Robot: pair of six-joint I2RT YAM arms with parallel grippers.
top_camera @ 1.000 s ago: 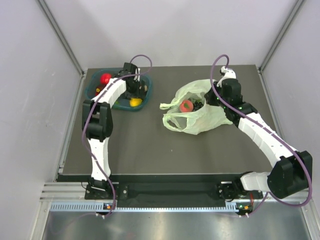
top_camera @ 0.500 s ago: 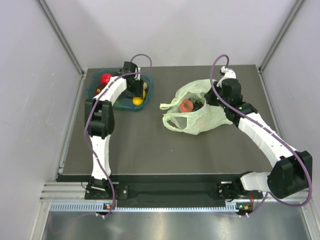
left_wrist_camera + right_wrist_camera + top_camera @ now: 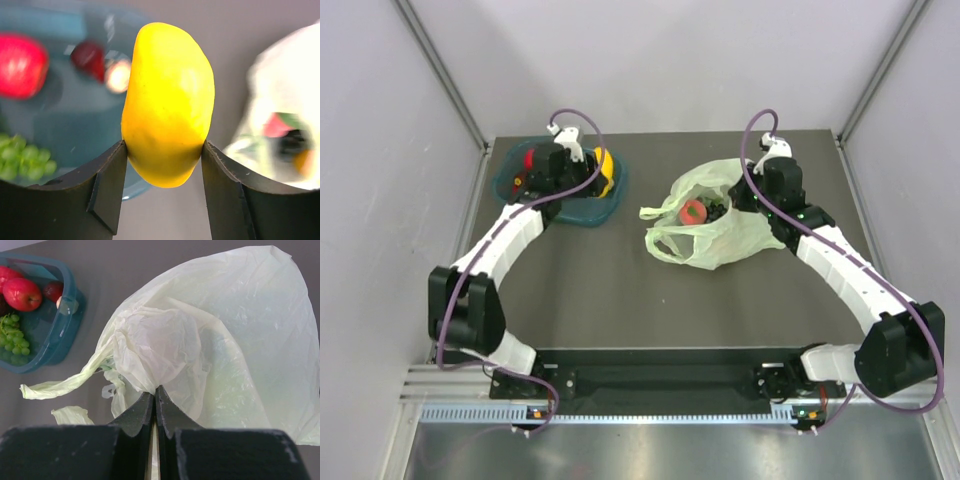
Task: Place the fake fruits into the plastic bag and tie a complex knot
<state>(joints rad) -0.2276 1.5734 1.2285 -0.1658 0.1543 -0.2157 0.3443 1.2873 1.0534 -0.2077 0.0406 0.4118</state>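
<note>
Yellow fruit: smooth, glossy, gripped at its lower half between both fingers of left pincer, held over right-hand rim of teal tray at far left of desk. In tray: red apple, green grapes, one small dark red fruit. Plastic bag: pale green, crumpled, lying right of centre on desk, well apart from tray, mouth toward left, loop handles spread loose on desk. Inside mouth: red fruit, something dark just beside it, kind unclear. Right pincer: closed, pinching a fold of bag film at right rim of bag's mouth.
</note>
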